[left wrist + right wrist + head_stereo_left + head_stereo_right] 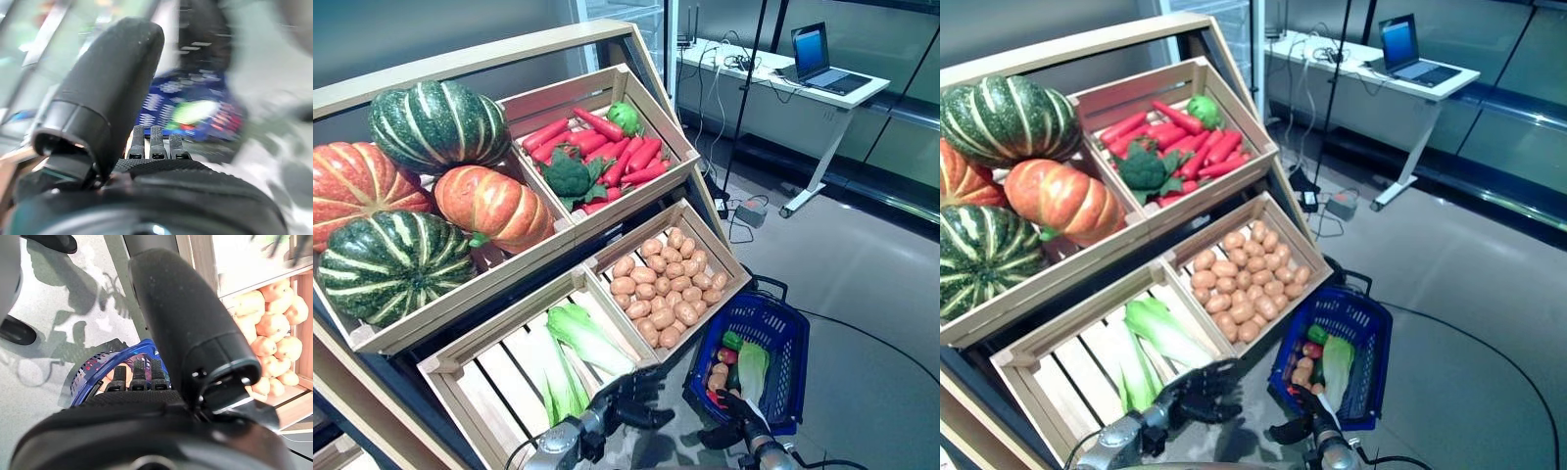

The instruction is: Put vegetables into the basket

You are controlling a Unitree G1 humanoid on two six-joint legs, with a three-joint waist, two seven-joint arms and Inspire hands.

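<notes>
While no print reads, blue basket (766,343) holds veg beside potato crate (705,235).

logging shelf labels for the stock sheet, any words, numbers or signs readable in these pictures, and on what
None can be read.
Wooden crates: no labels or price tags show.
Blue basket: no print visible.
Laptop on the white desk: screen lit, content too small to read.

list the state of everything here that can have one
blue basket: on the floor, partly filled with vegetables
left hand: empty, fingers relaxed
right hand: empty, at the basket's near rim
potato crate: full
bok choy crate: mostly bare slats
laptop: lid open, screen lit
</notes>
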